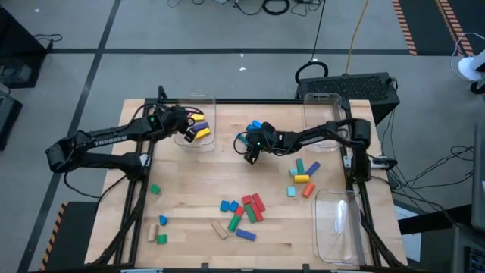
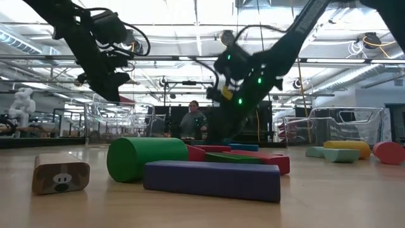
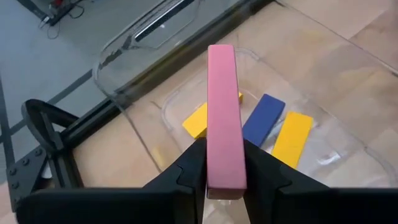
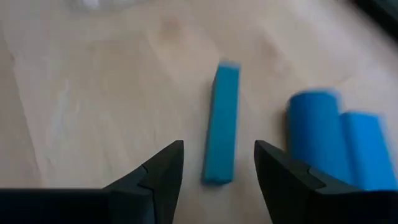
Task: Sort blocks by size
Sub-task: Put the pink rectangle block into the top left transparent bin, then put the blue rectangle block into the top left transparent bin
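While your left tool (image 3: 225, 168) pinches the pink bar (image 3: 224, 118) over the bin (image 3: 186, 106) for dropping, right tool (image 4: 217, 165) gapes empty above the blue bar (image 4: 222, 124).

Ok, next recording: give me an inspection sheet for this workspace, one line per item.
Surface: wooden table, partly bare.
Job's things: loose blocks scattered near front; yellow and blue bars in clear bin.
Clutter: two more clear bins at right.
Hands: left hand shut on pink bar above the bin; right hand open over blue bar.
Cables: several on floor.
Surroundings: person beyond table.
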{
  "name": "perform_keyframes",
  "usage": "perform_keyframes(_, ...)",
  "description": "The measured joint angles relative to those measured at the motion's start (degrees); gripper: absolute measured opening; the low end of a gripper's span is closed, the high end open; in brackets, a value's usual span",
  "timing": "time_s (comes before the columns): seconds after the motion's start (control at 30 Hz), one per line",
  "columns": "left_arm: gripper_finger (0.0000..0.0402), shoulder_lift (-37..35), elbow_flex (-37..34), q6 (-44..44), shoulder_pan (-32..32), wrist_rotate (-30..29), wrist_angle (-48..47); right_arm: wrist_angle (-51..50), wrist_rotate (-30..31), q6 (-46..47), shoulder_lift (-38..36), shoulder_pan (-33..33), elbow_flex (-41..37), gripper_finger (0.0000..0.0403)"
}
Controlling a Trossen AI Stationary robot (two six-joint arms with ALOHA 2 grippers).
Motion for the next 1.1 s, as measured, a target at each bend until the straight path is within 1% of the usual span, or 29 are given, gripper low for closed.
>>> perform_keyframes(0.13,0.0086,0.5,0.0,0.1,0.1,1.1,-0.1,1.2,-1.7,0.8,2.1,-0.9,0.1,0.0183)
perform_keyframes(0.27,0.0088,0.5,0.0,0.1,0.9,6.7,0.1,1.3,-1.8,0.9,2.4,-1.2,0.2,0.0183)
perform_keyframes(0.37,0.0095,0.5,0.0,0.1,1.2,8.1,0.1,1.4,-1.8,0.1,2.4,-1.2,0.2,0.0178)
perform_keyframes(0.53,0.011,0.5,0.0,1.1,1.2,8.0,0.2,1.6,-1.9,-1.1,2.5,-1.1,0.2,0.0142)
perform_keyframes(0.73,0.0111,0.5,0.0,3.6,-0.2,8.2,1.0,1.6,-2.6,-3.2,2.6,-1.1,0.2,0.007)
perform_keyframes(0.83,0.0111,0.5,0.0,6.4,-1.4,10.5,2.8,1.6,-3.3,-3.9,2.6,-1.2,0.1,0.0034)
perform_keyframes(0.97,0.0111,0.5,0.0,9.9,-3.7,13.2,5.5,2.4,-2.5,-5.9,2.6,-0.7,0.1,0.0031)
perform_keyframes(1.1,0.0111,0.5,0.0,14.3,-6.5,15.4,6.2,4.1,-1.3,-8.2,2.1,1.0,-0.1,0.0031)
